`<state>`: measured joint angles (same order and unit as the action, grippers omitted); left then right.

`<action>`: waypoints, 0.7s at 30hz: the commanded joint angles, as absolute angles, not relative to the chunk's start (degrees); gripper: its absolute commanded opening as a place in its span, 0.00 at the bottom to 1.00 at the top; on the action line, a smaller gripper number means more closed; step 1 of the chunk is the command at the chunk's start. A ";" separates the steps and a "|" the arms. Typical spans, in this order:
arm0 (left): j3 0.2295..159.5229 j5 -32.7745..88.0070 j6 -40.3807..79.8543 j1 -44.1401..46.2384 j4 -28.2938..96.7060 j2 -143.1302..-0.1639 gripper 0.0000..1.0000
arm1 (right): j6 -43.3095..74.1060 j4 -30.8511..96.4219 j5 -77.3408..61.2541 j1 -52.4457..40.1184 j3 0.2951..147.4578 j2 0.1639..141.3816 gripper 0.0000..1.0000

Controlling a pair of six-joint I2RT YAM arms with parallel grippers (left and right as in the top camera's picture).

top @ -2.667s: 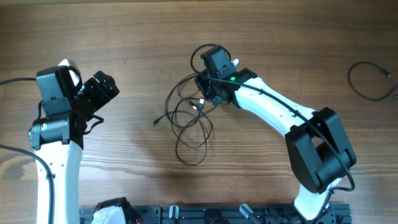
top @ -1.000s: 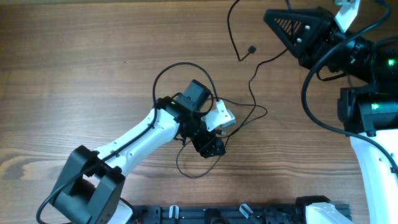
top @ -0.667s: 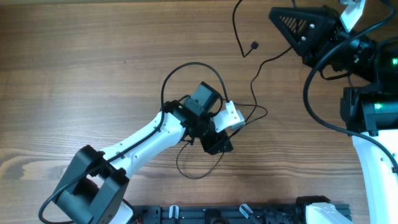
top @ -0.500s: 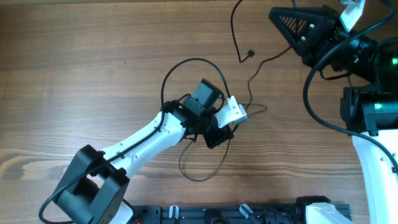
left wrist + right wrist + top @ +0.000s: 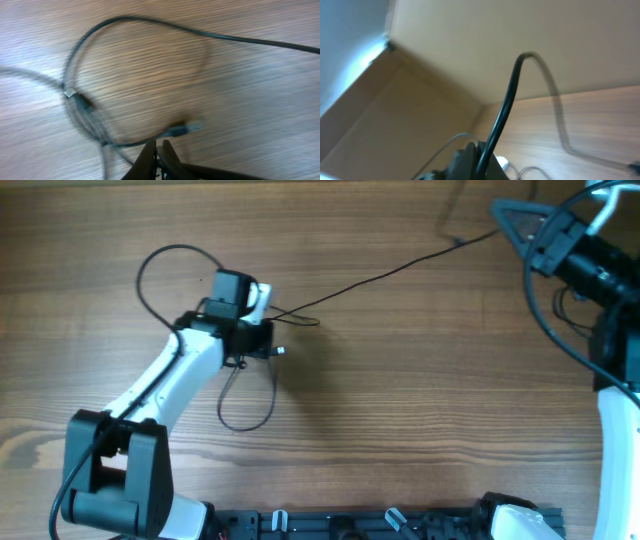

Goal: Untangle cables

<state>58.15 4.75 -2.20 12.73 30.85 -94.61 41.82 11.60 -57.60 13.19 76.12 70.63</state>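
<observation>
The cables (image 5: 246, 402) are thin, light and limp. They slide easily on the table (image 5: 420, 430), and we judge that hard pulling would tighten any knot. So we take hold on the cord beside a crossing, not at the small plugs (image 5: 186, 128). A slack loop (image 5: 232, 418) lies left of centre, and one strand (image 5: 400, 268) runs taut toward the far right corner. Our left arm reaches in from the near left corner. The left gripper (image 5: 258, 342) sits low over the loop, fingers pressed together, apparently pinching cord. Our right arm is raised at the far right corner, where the right gripper (image 5: 512, 227) is clamped on the strand short of its end.
</observation>
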 commanded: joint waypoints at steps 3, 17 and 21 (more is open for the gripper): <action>58.08 2.07 -0.60 4.38 32.40 -95.02 0.04 | 34.52 19.09 -50.61 21.45 76.77 69.91 0.04; 58.15 32.56 -2.52 -3.22 31.70 -94.94 0.59 | 31.35 29.30 -33.04 29.23 76.77 69.91 0.04; 58.15 29.71 -2.00 -5.06 31.77 -94.94 0.51 | 25.10 26.55 -19.81 29.43 76.77 69.91 0.04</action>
